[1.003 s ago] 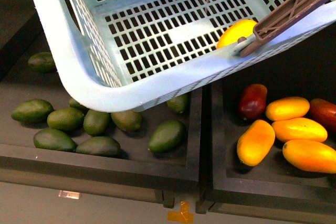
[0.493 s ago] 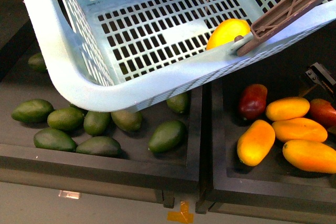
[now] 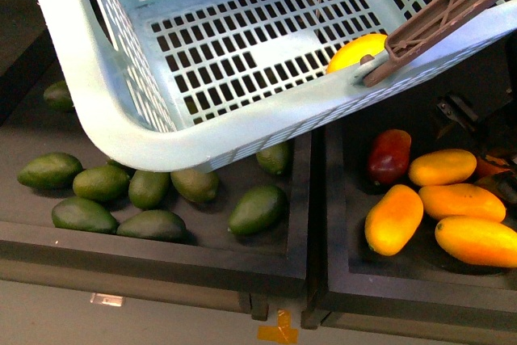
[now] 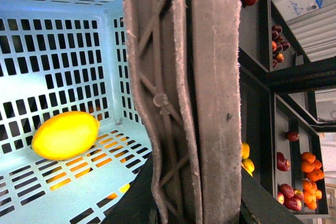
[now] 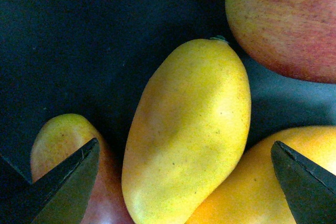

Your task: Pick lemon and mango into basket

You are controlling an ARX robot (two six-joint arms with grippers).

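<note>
The teal basket [image 3: 202,131] hangs tilted over the crates, and my left gripper [image 4: 184,198] is shut on its brown handle [image 4: 184,77]. The lemon [image 3: 355,50] lies inside on the slotted floor near the handle hinge, also visible in the left wrist view [image 4: 65,135]. Several mangoes lie in the right crate, among them one [image 3: 442,166] beside a dark red fruit [image 3: 388,155]. My right gripper [image 5: 184,150] is open, its two dark fingertips straddling a yellow mango [image 5: 189,129] from just above. The right arm [image 3: 455,111] shows dark over that crate.
The left crate holds several dark green oval fruits [image 3: 257,209]. A black divider [image 3: 319,199] separates the two crates. More mangoes [image 5: 252,192] and a reddish fruit [image 5: 289,19] crowd the one under my right gripper. Shelves of red and orange fruit [image 4: 310,166] stand behind.
The right arm has come further in over the mango crate and lower. The basket shifted slightly left, and the lemon rolled a little towards the handle hinge.
</note>
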